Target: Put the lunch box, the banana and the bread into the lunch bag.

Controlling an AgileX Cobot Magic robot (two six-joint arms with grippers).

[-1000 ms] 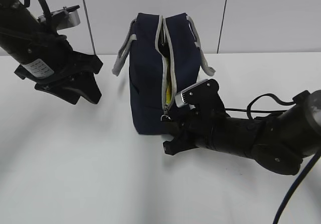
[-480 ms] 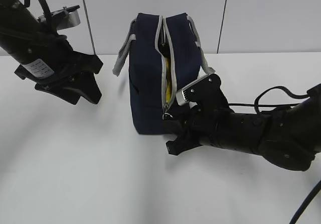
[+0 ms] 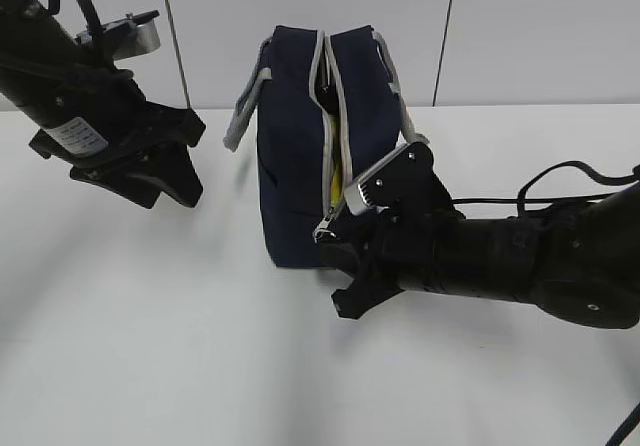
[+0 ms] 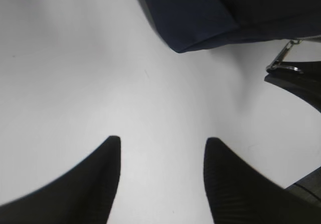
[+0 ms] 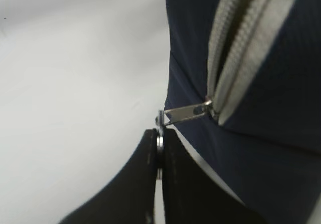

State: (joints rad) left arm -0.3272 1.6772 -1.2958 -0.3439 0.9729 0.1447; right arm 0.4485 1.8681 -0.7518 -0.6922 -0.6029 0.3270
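Right gripper point(image 5: 159, 156) reaches low and level, jaws pinched on metal ring pull point(image 5: 160, 143) of navy-blue fabric lunch bag point(image 3: 300, 146); left gripper point(image 4: 161, 148) jaws parted, empty, above bare white counter point(image 4: 75, 73).

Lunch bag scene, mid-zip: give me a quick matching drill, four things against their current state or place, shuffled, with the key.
Things:
1. left end effector
2. right end effector
3. banana
4. lunch bag

States:
A. yellow strip showing through the zipper gap
B. open above bare table
C. upright, zipper partly open
D. shut on the ring pull

Pairs: 1-B, 2-D, 3-A, 4-C
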